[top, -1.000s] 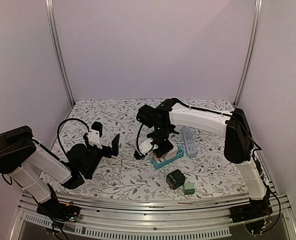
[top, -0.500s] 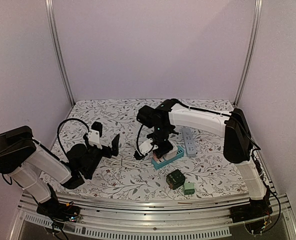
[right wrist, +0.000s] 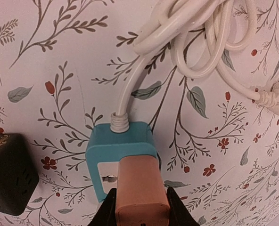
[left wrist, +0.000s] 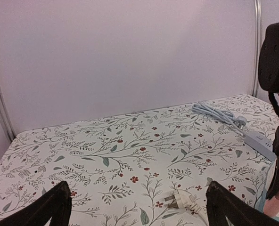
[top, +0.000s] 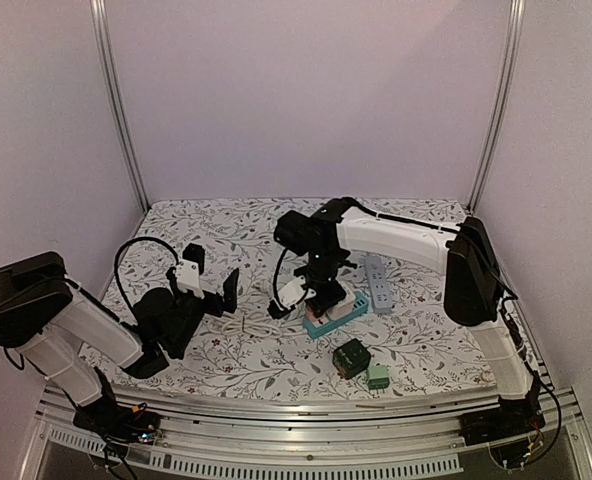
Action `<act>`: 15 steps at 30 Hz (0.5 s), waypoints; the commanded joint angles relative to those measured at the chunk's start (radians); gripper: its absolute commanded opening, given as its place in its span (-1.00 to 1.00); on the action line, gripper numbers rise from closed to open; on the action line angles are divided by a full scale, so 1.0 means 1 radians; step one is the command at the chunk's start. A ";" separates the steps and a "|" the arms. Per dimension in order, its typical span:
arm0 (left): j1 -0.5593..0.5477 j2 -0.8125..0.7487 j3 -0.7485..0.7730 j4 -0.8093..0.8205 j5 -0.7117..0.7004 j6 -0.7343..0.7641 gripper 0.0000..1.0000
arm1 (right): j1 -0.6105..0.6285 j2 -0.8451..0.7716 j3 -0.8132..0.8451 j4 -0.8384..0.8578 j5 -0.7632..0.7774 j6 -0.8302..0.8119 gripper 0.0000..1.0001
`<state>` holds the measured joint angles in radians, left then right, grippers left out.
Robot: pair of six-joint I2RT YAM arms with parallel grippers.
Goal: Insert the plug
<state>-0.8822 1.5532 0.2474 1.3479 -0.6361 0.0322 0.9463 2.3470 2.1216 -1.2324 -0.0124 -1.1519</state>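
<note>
Two arms show from above: the right fingers (top: 314,292) are closed on a pink plug (top: 312,312) at the near-left end of a teal power strip (top: 340,313), mid-way across the flowered tabletop (top: 206,225). A grey power strip (top: 378,283) lies just behind it, and a black cube (top: 352,357) sits nearer the bases. At the left, the left fingers (top: 231,287) are spread wide and hold nothing. From the left wrist, the two dark tips stand far apart at the bottom corners, and a white plug (left wrist: 181,201) lies flat on the tabletop beyond them, untouched. From the right wrist, the fingers pinch the pink plug on both sides. It stands over the teal strip's socket, though whether its prongs are in cannot be told. A white cord (right wrist: 130,89) leaves the strip's end for a loose bundle.
</note>
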 commanded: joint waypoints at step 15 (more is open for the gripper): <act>0.025 0.006 -0.017 0.126 -0.002 0.001 0.99 | 0.112 0.085 0.049 0.048 -0.085 0.062 -1.00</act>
<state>-0.8738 1.5562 0.2455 1.3479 -0.6369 0.0326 1.0092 2.3730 2.1696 -1.2320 -0.0475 -1.1034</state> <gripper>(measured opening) 0.993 0.264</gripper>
